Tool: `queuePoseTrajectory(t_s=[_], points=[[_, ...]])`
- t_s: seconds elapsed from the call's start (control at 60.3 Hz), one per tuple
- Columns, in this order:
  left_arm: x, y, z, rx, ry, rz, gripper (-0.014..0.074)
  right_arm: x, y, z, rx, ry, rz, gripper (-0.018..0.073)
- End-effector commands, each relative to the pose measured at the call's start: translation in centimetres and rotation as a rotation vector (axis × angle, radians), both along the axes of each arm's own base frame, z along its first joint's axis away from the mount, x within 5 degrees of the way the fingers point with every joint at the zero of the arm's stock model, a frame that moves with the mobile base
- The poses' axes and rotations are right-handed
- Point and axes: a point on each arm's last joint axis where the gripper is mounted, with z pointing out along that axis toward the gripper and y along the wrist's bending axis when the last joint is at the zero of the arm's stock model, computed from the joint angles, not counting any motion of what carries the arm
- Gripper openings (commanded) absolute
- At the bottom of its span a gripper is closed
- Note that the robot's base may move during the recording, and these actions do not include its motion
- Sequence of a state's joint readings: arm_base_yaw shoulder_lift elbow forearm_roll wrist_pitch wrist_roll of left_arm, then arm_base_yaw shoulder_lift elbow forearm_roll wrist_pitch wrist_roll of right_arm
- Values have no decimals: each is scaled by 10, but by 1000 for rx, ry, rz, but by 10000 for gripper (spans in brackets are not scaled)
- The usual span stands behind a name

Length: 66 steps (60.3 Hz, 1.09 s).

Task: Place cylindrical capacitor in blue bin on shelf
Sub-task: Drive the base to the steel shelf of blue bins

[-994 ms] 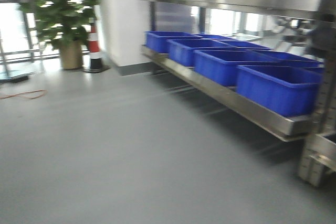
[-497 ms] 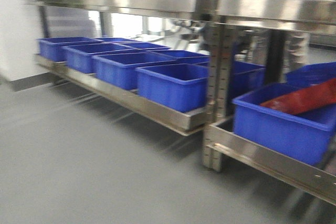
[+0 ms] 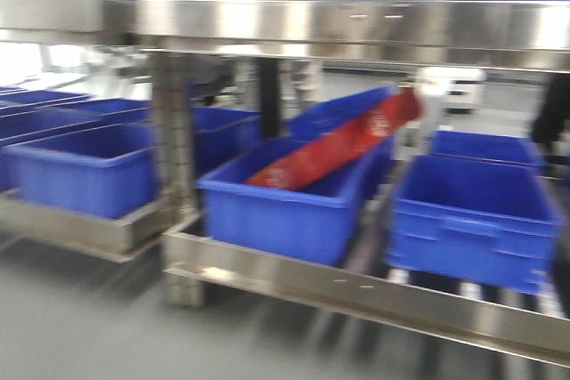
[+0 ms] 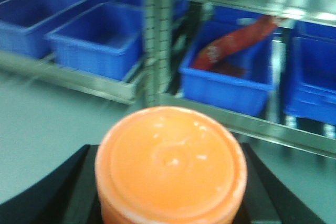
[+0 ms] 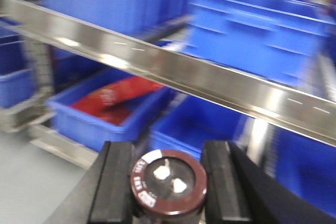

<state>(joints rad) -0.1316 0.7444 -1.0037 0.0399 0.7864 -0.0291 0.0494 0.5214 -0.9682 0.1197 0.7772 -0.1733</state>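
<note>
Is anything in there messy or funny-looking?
Yes. A long red package lies slanted in one blue bin on the shelf, its upper end poking up above the rim. The bin beside it looks empty. It's too blurry to tell what it is.

The front-facing view sits low and close, looking level at the shelf (image 3: 356, 291); the front rail crosses its lower edge and an upright post (image 3: 174, 149) stands left of centre. The left wrist view looks forward over the orange cylinder (image 4: 170, 163) that fills its lower edge, and sees the same post and rail from farther back. The right wrist view sits higher and nearer, looking past the capacitor (image 5: 168, 182) and under the upper rail (image 5: 210, 77). All three share the blue bin (image 3: 276, 220) holding a red bag (image 3: 338, 149).
</note>
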Motion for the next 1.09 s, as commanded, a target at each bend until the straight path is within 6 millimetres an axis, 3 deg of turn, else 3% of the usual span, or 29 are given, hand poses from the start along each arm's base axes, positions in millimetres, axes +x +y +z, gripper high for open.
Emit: queuePoseTrajectory(t_s=[0.0, 1.077], points=[[-1, -1, 5, -5, -28, -9, -111, -1, -1, 5, -5, -40, -5, -162], [-1, -1, 5, -5, -28, -9, -111, -1, -1, 5, -5, -40, -5, -162]])
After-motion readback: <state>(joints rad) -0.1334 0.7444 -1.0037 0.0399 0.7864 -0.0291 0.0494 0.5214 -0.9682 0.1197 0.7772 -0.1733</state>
